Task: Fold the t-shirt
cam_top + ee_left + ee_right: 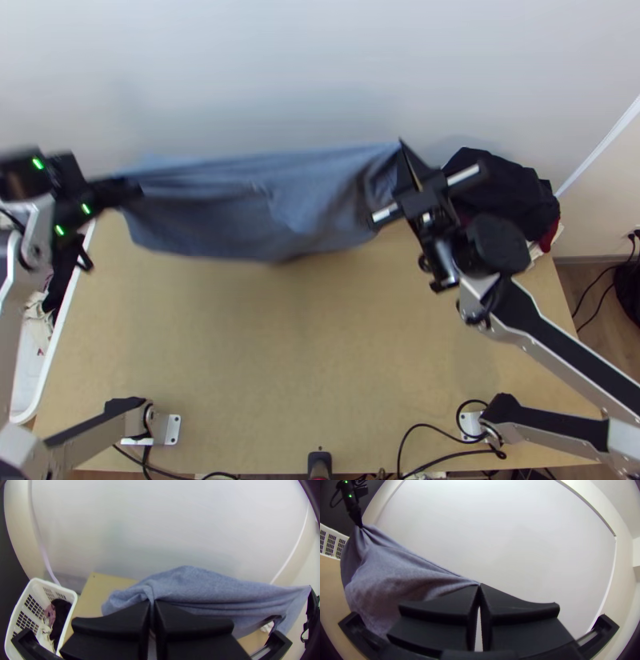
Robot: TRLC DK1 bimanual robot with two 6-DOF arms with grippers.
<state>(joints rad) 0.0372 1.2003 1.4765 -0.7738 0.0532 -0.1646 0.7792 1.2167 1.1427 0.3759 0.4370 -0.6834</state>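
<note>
Blue-grey fabric t-shirt [264, 204] hanging stretched above the far part of the light wooden table [312, 360], ends clamped in the black left gripper [152, 602] and black right gripper [480, 585], best lowered evenly under light tension.

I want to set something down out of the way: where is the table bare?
The widest bare patch of table lies between the left base, the right base and the t-shirt, stretched between the left gripper and the right gripper. The far right is crowded by the dark cloth heap and right arm.
</note>
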